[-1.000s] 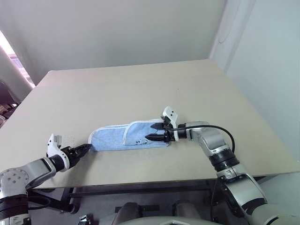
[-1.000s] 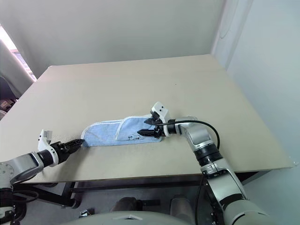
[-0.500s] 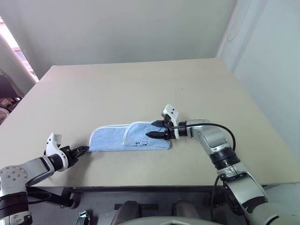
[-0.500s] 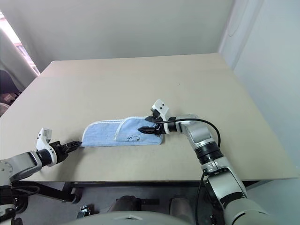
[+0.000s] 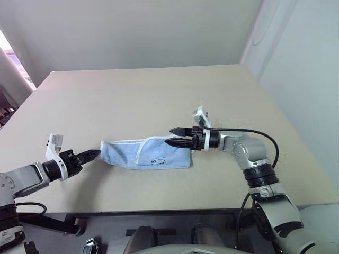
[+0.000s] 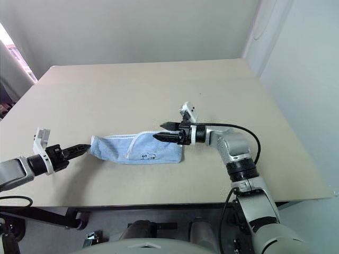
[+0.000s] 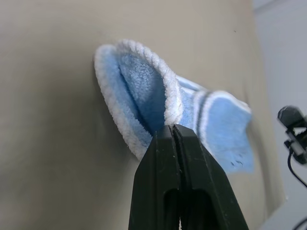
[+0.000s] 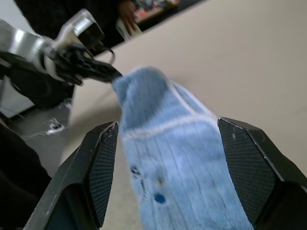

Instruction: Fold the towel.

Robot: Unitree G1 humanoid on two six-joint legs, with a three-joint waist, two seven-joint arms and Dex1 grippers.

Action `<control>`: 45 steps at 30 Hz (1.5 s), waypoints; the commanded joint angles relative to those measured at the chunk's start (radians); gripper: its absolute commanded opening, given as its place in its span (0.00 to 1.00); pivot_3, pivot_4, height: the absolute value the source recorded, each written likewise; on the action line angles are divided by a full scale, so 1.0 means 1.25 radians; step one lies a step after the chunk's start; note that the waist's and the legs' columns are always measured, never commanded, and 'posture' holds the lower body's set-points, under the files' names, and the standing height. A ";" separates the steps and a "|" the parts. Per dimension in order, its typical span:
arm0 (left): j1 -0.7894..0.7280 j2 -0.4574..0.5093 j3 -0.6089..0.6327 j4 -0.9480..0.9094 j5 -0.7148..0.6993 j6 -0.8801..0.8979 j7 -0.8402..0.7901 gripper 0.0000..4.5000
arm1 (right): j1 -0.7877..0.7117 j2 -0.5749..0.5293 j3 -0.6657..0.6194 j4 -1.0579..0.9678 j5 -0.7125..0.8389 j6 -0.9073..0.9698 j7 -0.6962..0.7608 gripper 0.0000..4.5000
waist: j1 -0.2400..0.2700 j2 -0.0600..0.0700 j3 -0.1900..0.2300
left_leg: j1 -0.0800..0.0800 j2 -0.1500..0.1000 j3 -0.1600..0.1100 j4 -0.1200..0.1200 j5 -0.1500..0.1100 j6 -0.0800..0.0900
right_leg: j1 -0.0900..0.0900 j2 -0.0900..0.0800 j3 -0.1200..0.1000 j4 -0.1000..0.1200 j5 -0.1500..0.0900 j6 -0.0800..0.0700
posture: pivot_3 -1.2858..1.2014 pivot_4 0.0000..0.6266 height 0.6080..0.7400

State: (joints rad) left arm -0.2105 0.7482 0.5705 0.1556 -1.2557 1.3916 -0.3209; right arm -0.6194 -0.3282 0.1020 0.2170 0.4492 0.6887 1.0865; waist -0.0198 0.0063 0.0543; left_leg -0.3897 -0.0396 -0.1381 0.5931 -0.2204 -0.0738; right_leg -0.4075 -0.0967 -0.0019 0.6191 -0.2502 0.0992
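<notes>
At about eight o'clock on the plain beige wooden table (image 5: 159, 90), my left gripper (image 5: 91, 154) has its two black fingers pinched fully together on the white-stitched edge at the left end of the light blue terry-cloth towel (image 5: 145, 153). In the left wrist view the cloth's rim curls up out of the closed fingertips (image 7: 175, 139), so I judge the hold to be a thin one, on the hem alone.

The towel lies as a long, narrow, already doubled strip across the near half of the table, around six o'clock from the centre. Its left end is drawn up off the surface, while the middle and right part with the small dark ink marks (image 5: 159, 161) rest flat.

Just right of the table's centre, my right gripper (image 5: 176, 136) points along the strip from the right with its fingers spread wide, one above and one below the towel's upper right edge. They grip nothing that I can see; in the right wrist view the blue cloth sits between the two open pads (image 8: 103, 167).

I take this to be the pick-up for a crosswise fold. Next, the right fingers need to stay open and draw back from the towel. Then the left end must travel over the right one, with corners aligned and without the hem slipping from my left pinch.
</notes>
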 commanded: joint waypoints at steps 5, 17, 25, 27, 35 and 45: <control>-0.109 0.047 -0.039 -0.020 0.008 0.027 -0.086 0.01 | -0.010 -0.031 -0.008 -0.030 0.014 0.001 0.009 0.77 | -0.001 0.000 0.000 | 0.000 0.000 0.000 0.000 0.000 0.000 | 0.000 0.000 0.000 0.000 0.000 0.000 | 0.52 0.00 0.93; -0.339 0.040 -0.321 0.098 0.208 -0.053 -0.349 0.01 | 0.014 -0.078 -0.046 -0.050 0.035 0.018 -0.007 0.77 | 0.002 -0.002 0.001 | 0.000 0.000 0.001 0.002 0.000 0.000 | 0.001 0.000 0.000 0.001 0.001 0.000 | 0.52 0.00 0.93; -0.463 -0.038 -0.496 0.126 0.312 -0.095 -0.520 0.01 | 0.064 -0.124 -0.063 -0.091 0.044 0.035 -0.024 0.77 | -0.003 -0.005 0.003 | 0.000 0.000 0.001 0.002 0.000 0.000 | 0.001 0.000 0.001 0.001 0.002 0.003 | 0.52 0.00 0.93; -0.473 -0.059 -0.527 0.107 0.324 -0.093 -0.547 0.01 | 0.073 -0.127 -0.066 -0.099 0.046 0.038 -0.035 0.77 | -0.004 -0.005 0.003 | 0.000 0.000 0.001 0.002 0.000 0.000 | 0.001 0.000 0.001 0.001 0.002 0.003 | 0.52 0.00 0.93; -0.509 -0.134 -0.620 0.113 0.401 -0.124 -0.598 0.01 | 0.093 -0.125 -0.075 -0.114 0.049 0.040 -0.075 0.77 | -0.004 -0.008 0.005 | 0.001 0.000 0.002 0.005 0.000 0.000 | 0.001 0.000 0.001 0.005 0.001 0.006 | 0.52 0.00 0.93; -0.504 -0.246 -0.734 0.171 0.533 -0.236 -0.636 0.01 | 0.103 -0.134 -0.077 -0.112 0.044 0.034 -0.100 0.77 | 0.001 -0.008 0.005 | 0.001 0.000 0.002 0.011 0.000 0.001 | 0.003 0.001 0.002 0.008 0.001 0.006 | 0.52 0.00 0.93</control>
State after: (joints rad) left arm -0.8241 0.4492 -0.3384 0.3552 -0.6198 1.1349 -1.1019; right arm -0.4815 -0.4883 0.0290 0.1129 0.4950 0.7407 0.9665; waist -0.0185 -0.0042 0.0612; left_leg -0.3888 -0.0397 -0.1361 0.6080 -0.2201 -0.0730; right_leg -0.4034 -0.0956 0.0004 0.6298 -0.2489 0.1076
